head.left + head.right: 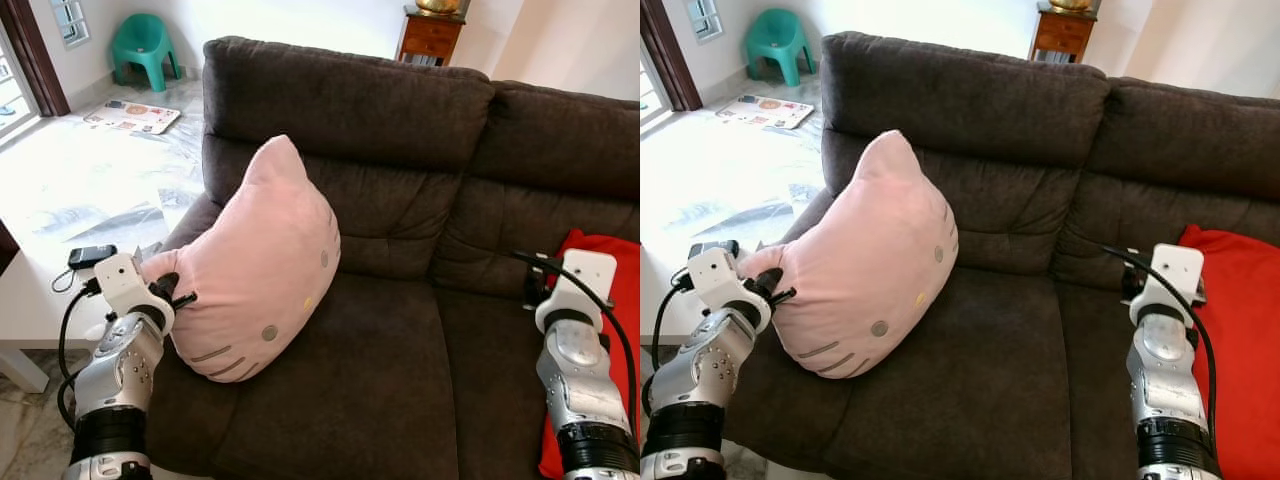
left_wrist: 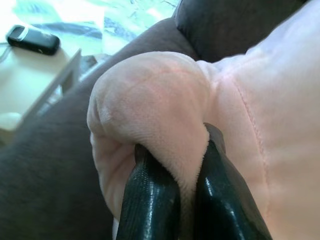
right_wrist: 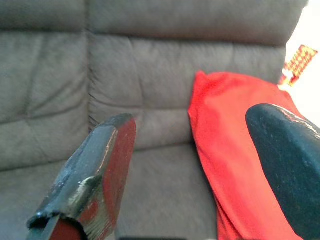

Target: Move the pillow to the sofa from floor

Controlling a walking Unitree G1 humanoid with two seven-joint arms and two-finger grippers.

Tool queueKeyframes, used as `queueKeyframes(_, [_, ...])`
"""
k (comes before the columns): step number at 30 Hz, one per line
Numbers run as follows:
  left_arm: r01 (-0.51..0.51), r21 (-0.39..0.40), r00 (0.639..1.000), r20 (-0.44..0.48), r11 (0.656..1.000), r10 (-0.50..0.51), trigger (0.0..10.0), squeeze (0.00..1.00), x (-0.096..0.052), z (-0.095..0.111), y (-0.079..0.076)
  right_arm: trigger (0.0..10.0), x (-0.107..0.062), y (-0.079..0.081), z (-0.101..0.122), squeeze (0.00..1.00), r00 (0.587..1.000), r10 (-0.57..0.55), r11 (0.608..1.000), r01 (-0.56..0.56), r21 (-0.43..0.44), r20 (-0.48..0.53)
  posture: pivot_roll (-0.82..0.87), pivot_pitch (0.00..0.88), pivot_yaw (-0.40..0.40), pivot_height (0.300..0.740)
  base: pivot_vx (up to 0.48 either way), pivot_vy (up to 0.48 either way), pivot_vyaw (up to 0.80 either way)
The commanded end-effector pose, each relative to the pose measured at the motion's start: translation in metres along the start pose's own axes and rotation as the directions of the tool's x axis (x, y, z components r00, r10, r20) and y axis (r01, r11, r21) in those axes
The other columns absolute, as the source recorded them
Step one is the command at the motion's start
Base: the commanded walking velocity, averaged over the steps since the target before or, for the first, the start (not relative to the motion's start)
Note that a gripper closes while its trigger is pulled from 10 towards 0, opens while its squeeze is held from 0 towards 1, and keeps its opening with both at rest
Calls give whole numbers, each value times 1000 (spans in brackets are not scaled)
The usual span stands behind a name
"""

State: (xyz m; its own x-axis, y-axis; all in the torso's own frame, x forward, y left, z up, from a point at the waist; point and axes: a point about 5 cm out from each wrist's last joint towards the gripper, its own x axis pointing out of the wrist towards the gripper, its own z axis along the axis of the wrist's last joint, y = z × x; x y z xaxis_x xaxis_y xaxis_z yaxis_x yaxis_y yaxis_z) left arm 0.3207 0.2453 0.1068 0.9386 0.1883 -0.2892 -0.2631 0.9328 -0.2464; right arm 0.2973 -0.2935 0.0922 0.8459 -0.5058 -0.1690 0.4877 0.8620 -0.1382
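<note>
A pink cat-face pillow (image 1: 262, 268) stands tilted on the left seat of the dark brown sofa (image 1: 400, 380), leaning toward the backrest. My left gripper (image 1: 170, 290) is shut on the pillow's lower left ear; in the left wrist view the two black fingers (image 2: 150, 200) pinch a fold of pink plush (image 2: 155, 100). My right gripper (image 3: 195, 170) is open over the right seat, with nothing between its fingers, pointing at the sofa back beside a red cushion (image 3: 235, 150).
The red cushion (image 1: 600, 300) lies at the sofa's right end. A white low table (image 1: 30, 300) with a black device (image 1: 92, 256) stands left of the sofa. Farther back are a green plastic chair (image 1: 145, 45), papers on the floor (image 1: 135, 115) and a wooden cabinet (image 1: 430, 35).
</note>
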Motion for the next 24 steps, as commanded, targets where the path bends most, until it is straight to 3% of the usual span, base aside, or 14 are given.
queueKeyframes(1, [-38, 93, 997, -65, 995, 44, 10000, 0, 1, -12, 12, 10000, 0, -9, -8, 0, 999, -38, 999, 39, 31, -28, 69, 0, -114, 740, 0, 0, 0])
queueKeyframes(6, [-22, 198, 997, -68, 980, 36, 10000, 0, 5, -10, 21, 10000, -1, -13, -16, 0, 997, -56, 997, 58, 54, -44, 67, 0, -114, 740, 0, 0, 0])
queueKeyframes(8, [35, 306, 999, -33, 951, -26, 10000, 0, 6, -4, 18, 10000, -1, -14, -16, 0, 998, -56, 996, 58, 62, -32, 66, 0, -114, 740, 0, 0, 0])
queueKeyframes(9, [80, 401, 996, -1, 913, -87, 10000, 0, 6, 1, 14, 10000, 0, -14, -15, 0, 999, -41, 996, 42, 79, -8, 65, 0, -114, 740, 0, 0, 0])
queueKeyframes(11, [88, 433, 995, 8, 897, -102, 10000, 0, 6, 2, 13, 10000, 0, -13, -14, 0, 999, -34, 996, 33, 81, 1, 65, 0, -114, 740, 0, 0, 0])
queueKeyframes(13, [94, 561, 992, 13, 823, -122, 10000, 0, 6, 2, 12, 10000, 0, -12, -18, 0, 1000, -17, 996, 17, 84, -1, 70, 0, -117, 740, 0, 0, 0])
queueKeyframes(19, [135, 619, 982, 19, 774, -187, 10000, 0, 5, -2, 6, 10000, -2, -14, -39, 0, 998, -20, 997, 25, 71, -68, 73, 0, -119, 740, 0, 0, 0])
queueKeyframes(24, [158, 632, 979, 1, 758, -205, 10000, 0, 4, -10, 8, 10000, -5, -14, -51, 0, 995, -17, 998, 23, 66, -100, 73, 0, -118, 740, 0, 0, 0])
